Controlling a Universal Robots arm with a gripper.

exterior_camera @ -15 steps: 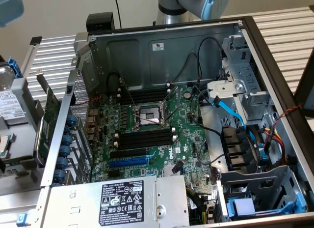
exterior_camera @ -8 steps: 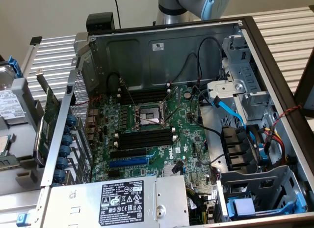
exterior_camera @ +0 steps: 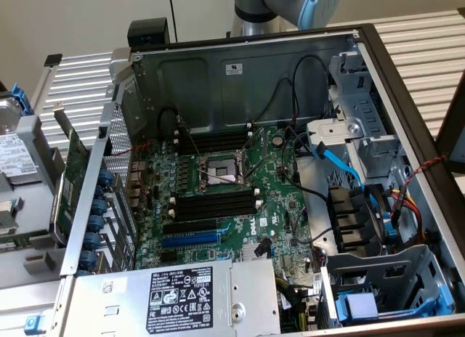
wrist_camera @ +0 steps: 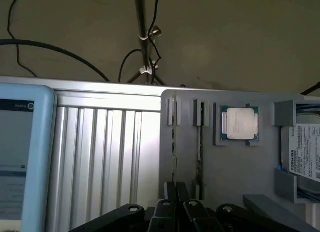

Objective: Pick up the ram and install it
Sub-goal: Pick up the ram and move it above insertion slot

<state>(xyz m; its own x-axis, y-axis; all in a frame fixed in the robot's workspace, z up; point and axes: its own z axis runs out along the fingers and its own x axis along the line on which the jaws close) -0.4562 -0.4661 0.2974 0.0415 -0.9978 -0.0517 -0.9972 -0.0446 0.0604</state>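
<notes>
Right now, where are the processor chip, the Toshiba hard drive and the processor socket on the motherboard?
processor chip (wrist_camera: 240, 123): wrist view, centre of its metal lid.
Toshiba hard drive (wrist_camera: 304, 152): wrist view, on its white label.
processor socket (exterior_camera: 220, 172): exterior view, centre of the socket, inside its metal frame.

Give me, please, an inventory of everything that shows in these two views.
computer case: one, grey, open, middle of the exterior view.
motherboard: one, green, inside the case.
memory slots: two banks, black, white clips, flanking the processor socket.
power supply: one, silver, at the case's near edge.
expansion card: one, green, outside the case, exterior view's left.
holder: one, grey, on the slatted table.
processor: one, silver, in the holder.
thin boards: two, dark, edge-on in the holder's slots; probably ram.
hard drive: one, silver, in the holder.
arm: one, silver and blue, behind the case.
pincer: one, black, shut, by the holder's slots.
</notes>
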